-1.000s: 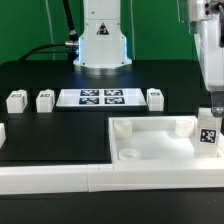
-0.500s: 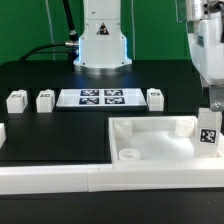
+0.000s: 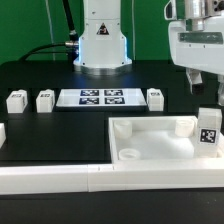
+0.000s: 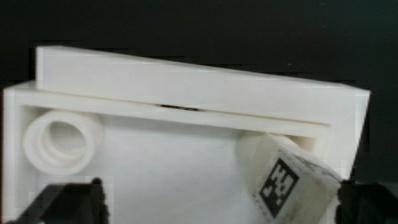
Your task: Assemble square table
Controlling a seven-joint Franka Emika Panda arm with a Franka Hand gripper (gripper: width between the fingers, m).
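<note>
The square table top [image 3: 150,128] is white with a raised rim and lies at the exterior view's right front. A round socket [image 3: 128,155] shows in its near corner. A short white leg with a black-white tag [image 3: 208,130] stands upright in its near right corner. My gripper [image 3: 204,88] hangs open and empty above that leg, clear of it. In the wrist view the table top's rim [image 4: 196,85], a socket [image 4: 63,140] and the tagged leg [image 4: 294,182] lie below my open gripper [image 4: 222,205], whose dark fingers [image 4: 71,205] stand wide apart.
Three more white legs [image 3: 16,100], [image 3: 45,100], [image 3: 155,97] stand beside the marker board [image 3: 100,97]. The end of a white border bar shows at the left edge. Long white border bars [image 3: 60,178] run along the front. The robot base [image 3: 102,45] stands at the back.
My gripper has stayed open and moved a little sideways above the tagged leg. The leg stays upright in the table top's corner.
</note>
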